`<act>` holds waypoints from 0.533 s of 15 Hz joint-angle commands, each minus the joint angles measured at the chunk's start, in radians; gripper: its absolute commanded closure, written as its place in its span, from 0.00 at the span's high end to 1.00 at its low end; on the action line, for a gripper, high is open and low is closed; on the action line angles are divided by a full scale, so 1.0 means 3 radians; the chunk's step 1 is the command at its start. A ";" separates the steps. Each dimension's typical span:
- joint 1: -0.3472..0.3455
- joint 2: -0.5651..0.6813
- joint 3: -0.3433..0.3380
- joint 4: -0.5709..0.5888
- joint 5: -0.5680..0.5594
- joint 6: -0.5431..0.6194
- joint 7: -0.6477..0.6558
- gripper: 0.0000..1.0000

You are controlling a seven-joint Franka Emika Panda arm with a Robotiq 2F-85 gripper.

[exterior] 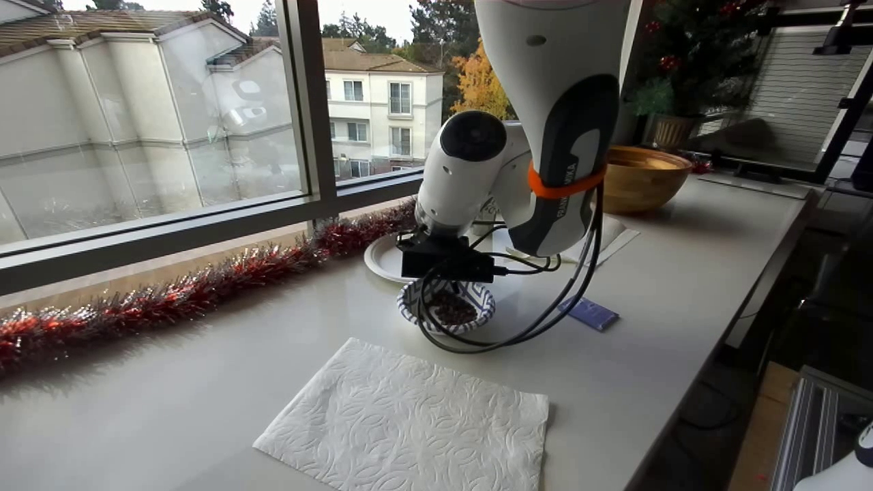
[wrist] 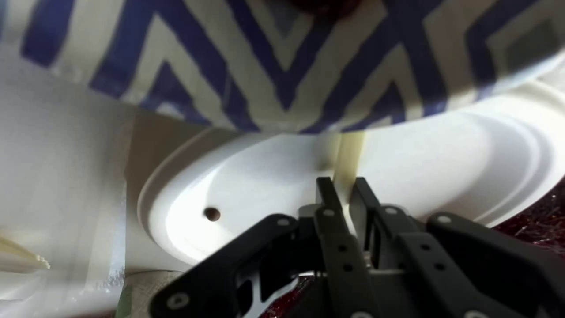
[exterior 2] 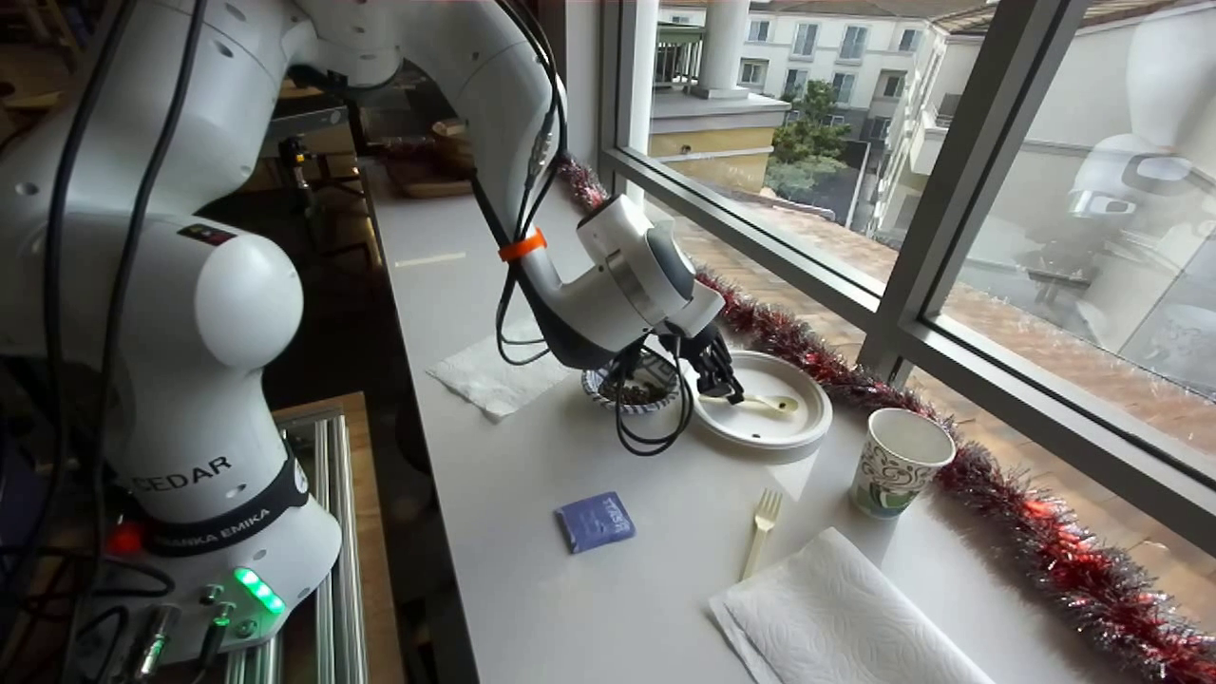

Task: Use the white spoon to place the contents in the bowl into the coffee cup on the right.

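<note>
A pale plastic spoon (exterior 2: 768, 403) is held over a white plate (exterior 2: 784, 375) by a Robotiq gripper (wrist: 343, 183), its black jaws closed on the handle. In the wrist view, the handle runs between the jaws and is lost from sight at the edge of a blue-and-white patterned bowl (wrist: 247, 79); in an exterior view, the spoon's scoop shows on the opposite side of the jaws from that bowl. Whether the spoon touches the plate cannot be told. Dark brown contents (exterior: 455, 310) lie heaped in the bowl, just beside the plate, while a single dark bit (wrist: 212, 214) rests on the plate itself. A printed paper coffee cup (exterior 2: 898, 465) stands upright near the plate, next to a red-and-silver tinsel garland (exterior 2: 1026, 513) that lines the window frame (exterior: 314, 102). A plastic fork (exterior 2: 760, 532), a paper towel (exterior 2: 845, 617) and a blue-purple packet (exterior 2: 596, 521) lie on the worktop (exterior: 170, 409). A second paper towel (exterior: 416, 423) is spread on the other side of the bowl from the cup. In an exterior view, a wooden bowl (exterior: 648, 183) stands in the background near a decorated potted tree (exterior: 696, 61).
</note>
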 commanded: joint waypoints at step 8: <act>0.0680 -0.0854 -0.0200 -0.0727 0.1574 -0.0952 -0.2118 0.03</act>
